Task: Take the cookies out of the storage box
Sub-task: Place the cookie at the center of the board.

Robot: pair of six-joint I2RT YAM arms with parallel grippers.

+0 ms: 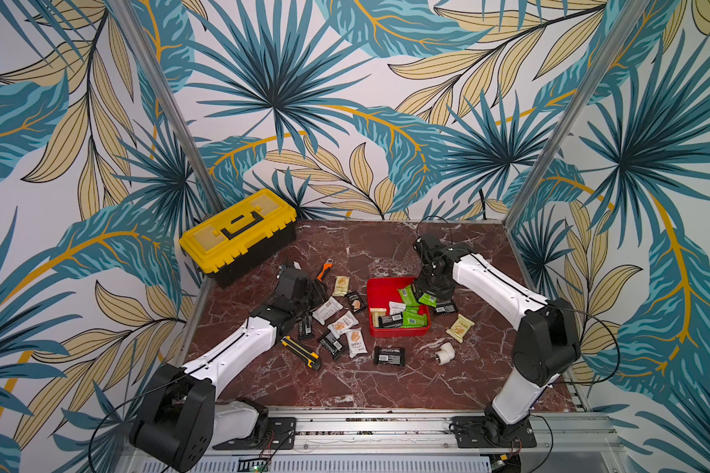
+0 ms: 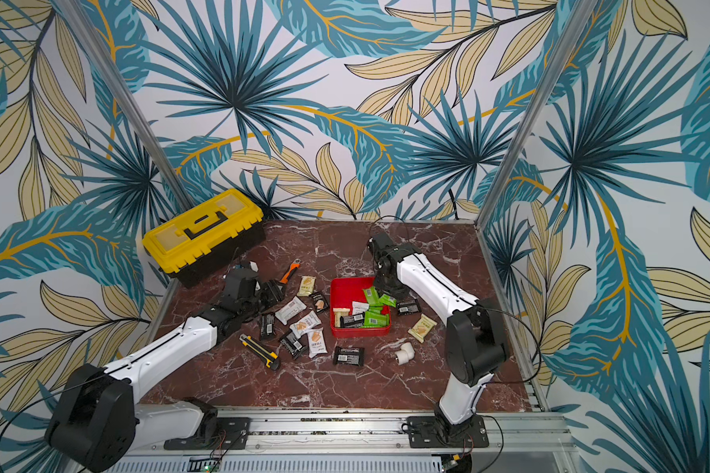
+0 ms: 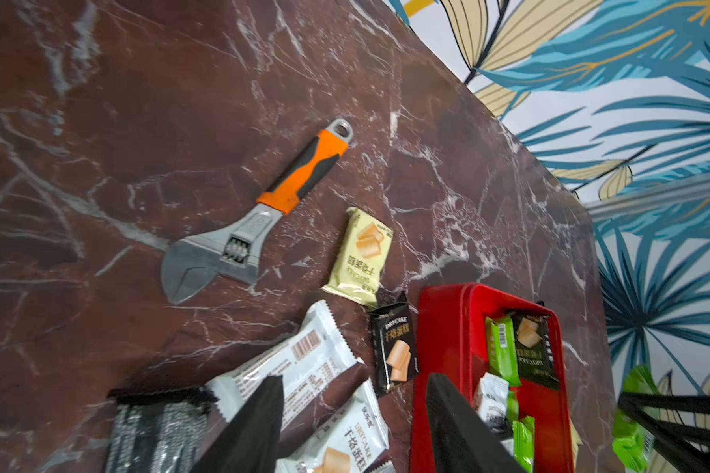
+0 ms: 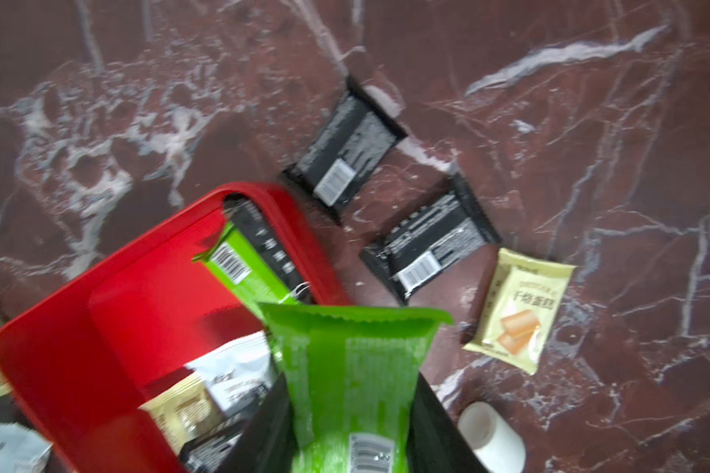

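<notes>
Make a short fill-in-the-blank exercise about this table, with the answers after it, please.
1. The right gripper holds a ___ packet between its jaws.
2. The tray with packets inside is ___.
3. The wrench has a black and ___ handle.
4. The toolbox has a ___ lid.
Answers: green; red; orange; yellow.
</notes>
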